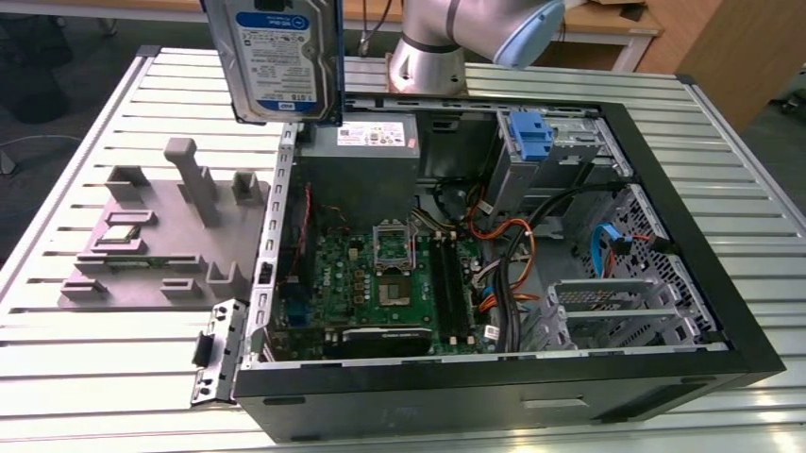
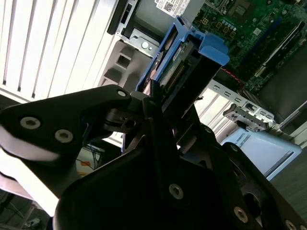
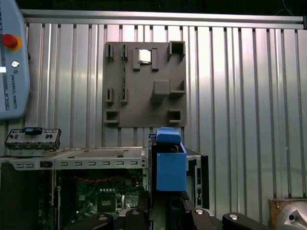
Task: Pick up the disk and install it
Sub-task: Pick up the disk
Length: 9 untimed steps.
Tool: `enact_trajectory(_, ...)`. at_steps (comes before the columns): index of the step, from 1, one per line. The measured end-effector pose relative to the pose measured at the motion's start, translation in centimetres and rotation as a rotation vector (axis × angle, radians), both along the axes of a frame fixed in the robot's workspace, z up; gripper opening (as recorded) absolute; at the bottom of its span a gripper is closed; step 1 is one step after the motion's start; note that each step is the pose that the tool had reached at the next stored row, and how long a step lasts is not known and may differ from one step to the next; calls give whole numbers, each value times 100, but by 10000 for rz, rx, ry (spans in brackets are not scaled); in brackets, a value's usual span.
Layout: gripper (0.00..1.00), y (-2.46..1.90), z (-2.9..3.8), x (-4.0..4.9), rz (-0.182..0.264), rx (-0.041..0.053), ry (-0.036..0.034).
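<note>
The disk (image 1: pixel 283 57) hangs upright in the air in the exterior view, its white-and-blue label facing the camera and a blue rail along its edge. It sits above the far corner of the open computer case (image 1: pixel 705 311), on the exterior view's left, over the power-supply box (image 1: pixel 365 137). In the second wrist view my gripper (image 2: pixel 158 98) is shut on the disk (image 2: pixel 184 62), with the black fingers (image 2: pixel 144 103) clamped on its end. The first wrist view shows the disk's blue carrier (image 3: pixel 170 165) standing out from the gripper (image 3: pixel 165 211).
The case lies open on a slatted metal table (image 1: pixel 101 349), showing the motherboard (image 1: pixel 377 283), cables and a drive cage (image 1: pixel 617 311). A bare blue bracket (image 1: pixel 531 142) sits in the far bay. A grey fixture plate (image 1: pixel 151 236) lies on the exterior view's left. The arm's base (image 1: pixel 435 47) stands behind the case.
</note>
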<state>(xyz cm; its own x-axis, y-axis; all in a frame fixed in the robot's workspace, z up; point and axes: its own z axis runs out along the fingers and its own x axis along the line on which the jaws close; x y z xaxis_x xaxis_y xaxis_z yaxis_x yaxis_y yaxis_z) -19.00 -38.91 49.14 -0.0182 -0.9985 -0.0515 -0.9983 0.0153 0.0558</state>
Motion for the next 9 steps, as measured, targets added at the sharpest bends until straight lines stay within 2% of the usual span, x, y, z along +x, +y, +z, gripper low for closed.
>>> enact_trajectory(3, 35, 0, -1, 81, -2, 0, 1)
enact_trajectory(9, 35, 1, -4, 307, -2, 0, 0)
